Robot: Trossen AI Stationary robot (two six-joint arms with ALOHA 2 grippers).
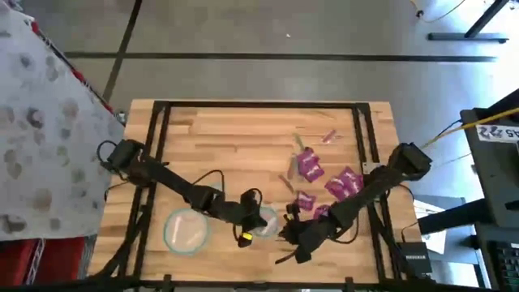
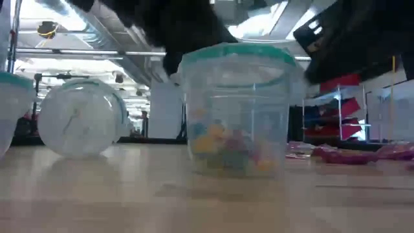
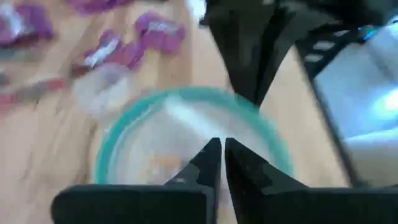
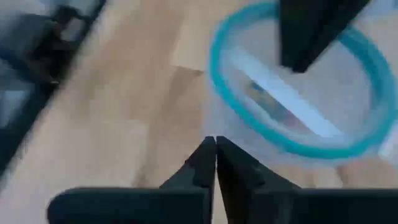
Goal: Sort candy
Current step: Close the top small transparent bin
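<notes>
Grey concrete floor surrounds the wooden table (image 1: pixel 243 146), and at the far side of the low view I see shelves and ceiling lights of a workshop. From the high view, the candy (image 1: pixel 324 182) lies loose between about 1 and 4 o'clock of the table's centre: several magenta-purple packets, with a few thin pink and greenish pieces a little farther back. More sweets already sit in the bottom of the clear tub (image 2: pixel 236 107) with the teal rim, near 6 o'clock. I judge the packets light, soft and a bit slippery, with crinkly foil; they should not break, but they can slide away on the wood, so I would pinch one across its flat middle or at a crimped end, coming from straight above. The left gripper (image 3: pixel 219 158) hangs over the tub's mouth with its fingers pressed together, holding nothing. The right gripper (image 4: pixel 214 155) is just beside the tub's wall, also closed, and I see nothing between its fingers. A second bowl (image 1: pixel 186 229) stands near 7 o'clock. Both wrist views are smeared, the arms cover the tub from above, and I cannot count or name the sweets inside.
</notes>
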